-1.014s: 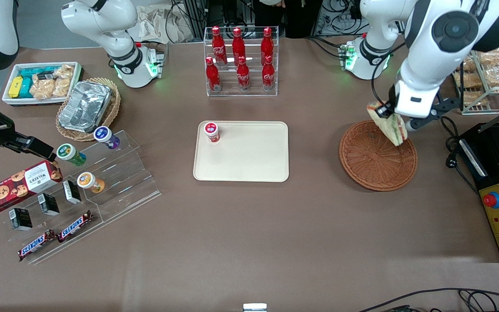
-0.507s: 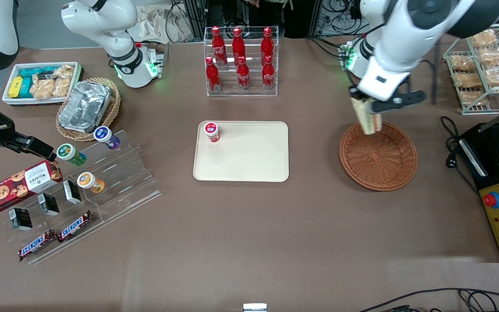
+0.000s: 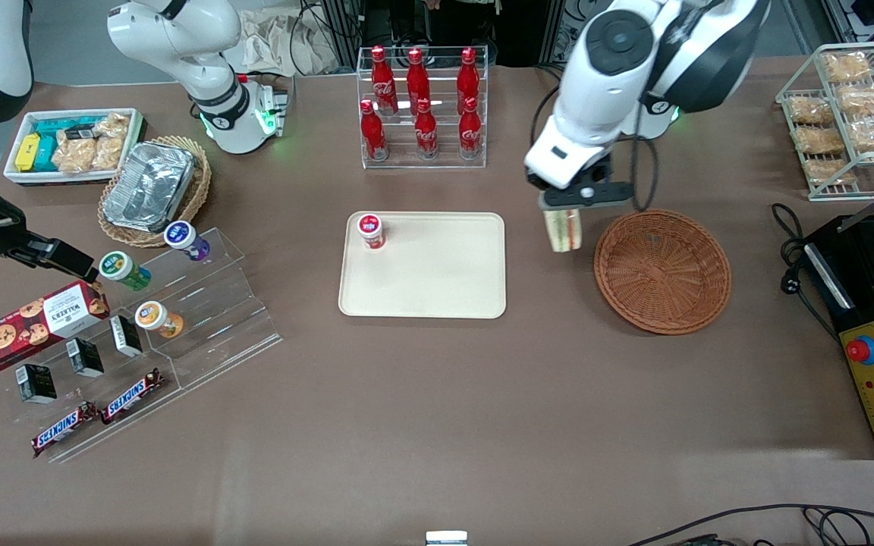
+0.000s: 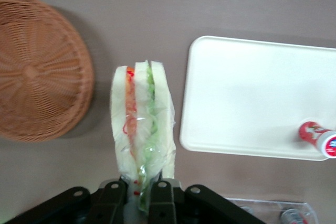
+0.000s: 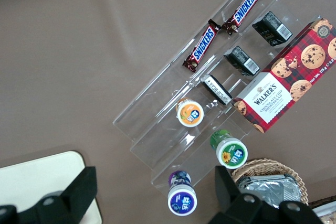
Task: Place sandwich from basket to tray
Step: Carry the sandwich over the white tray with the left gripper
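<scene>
The tool (image 3: 563, 214) clamps the sandwich (image 3: 563, 230), hanging above the worktop (image 3: 437, 394) between the basket (image 3: 662, 271) and the tray (image 3: 437, 273). A second ago it hung over the basket rim.

the front view looks down from high above the table's near edge, taking in the whole tabletop around the tray (image 3: 422, 265). the left wrist camera looks straight down past the gripper (image 4: 139, 195), close in, sharing that tray (image 4: 252, 98) and the basket (image 4: 37, 66) beside it. the right wrist camera looks down at the clear snack stand, with the tray's (image 5: 37, 182) corner at the lower left.
</scene>
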Action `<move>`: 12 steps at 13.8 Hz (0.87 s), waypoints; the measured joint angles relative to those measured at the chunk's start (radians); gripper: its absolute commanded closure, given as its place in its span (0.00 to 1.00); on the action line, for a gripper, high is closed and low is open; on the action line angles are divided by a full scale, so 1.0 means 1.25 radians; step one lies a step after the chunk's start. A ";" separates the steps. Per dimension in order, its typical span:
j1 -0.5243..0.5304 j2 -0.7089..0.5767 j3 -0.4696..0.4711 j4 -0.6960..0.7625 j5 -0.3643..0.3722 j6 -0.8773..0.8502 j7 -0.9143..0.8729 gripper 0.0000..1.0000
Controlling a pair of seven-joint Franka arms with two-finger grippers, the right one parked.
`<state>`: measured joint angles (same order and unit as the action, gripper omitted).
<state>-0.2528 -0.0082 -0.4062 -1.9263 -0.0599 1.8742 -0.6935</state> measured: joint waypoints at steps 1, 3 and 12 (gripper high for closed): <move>-0.016 0.023 0.000 0.000 0.000 0.042 -0.010 1.00; -0.046 0.072 0.000 -0.001 0.022 0.119 -0.032 1.00; -0.132 0.271 0.001 -0.013 0.175 0.320 -0.143 1.00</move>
<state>-0.4181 0.3301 -0.4047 -1.9432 0.1592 2.2746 -0.8718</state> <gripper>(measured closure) 0.841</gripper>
